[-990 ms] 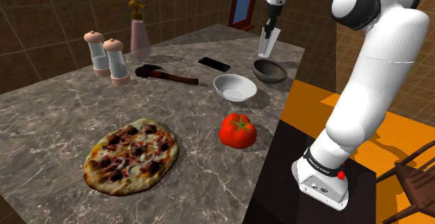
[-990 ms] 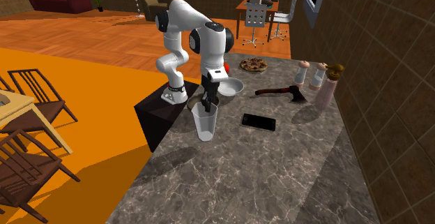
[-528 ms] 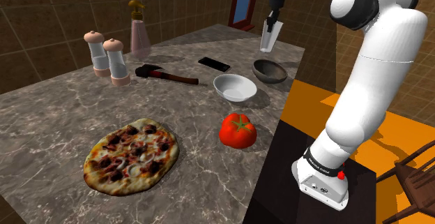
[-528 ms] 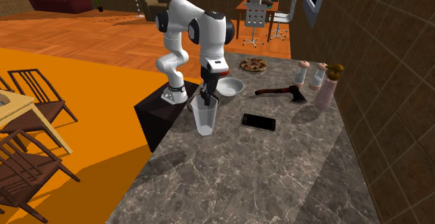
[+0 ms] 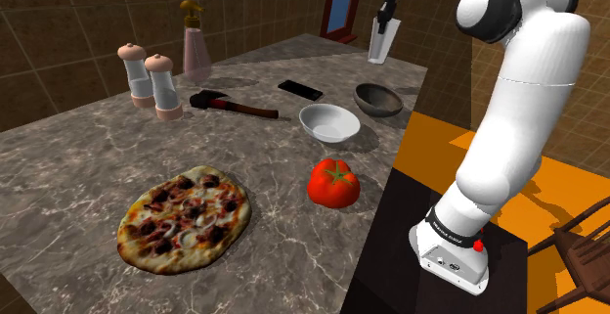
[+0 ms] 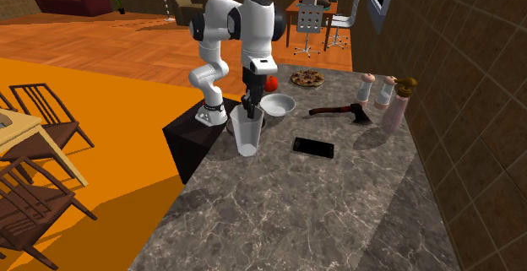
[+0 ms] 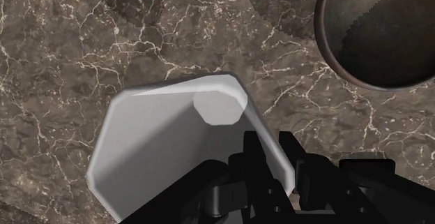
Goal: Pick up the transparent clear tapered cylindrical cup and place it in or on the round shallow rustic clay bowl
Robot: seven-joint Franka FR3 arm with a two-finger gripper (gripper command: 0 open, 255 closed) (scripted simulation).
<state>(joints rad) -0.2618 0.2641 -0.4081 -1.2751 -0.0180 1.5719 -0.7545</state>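
The cup is held upright, mouth up, upper right of frame; rim wall is clamped in the claw above.

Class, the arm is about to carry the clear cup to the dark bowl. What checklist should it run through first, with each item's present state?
1. The hand clasps the wall of the cup: ok.
2. The cup hangs off the counter: ok.
3. The cup is roughly upright: ok.
4. The dark bowl is empty: ok.
5. The cup is above the dark bowl: not ok, the bowl lies to one side.
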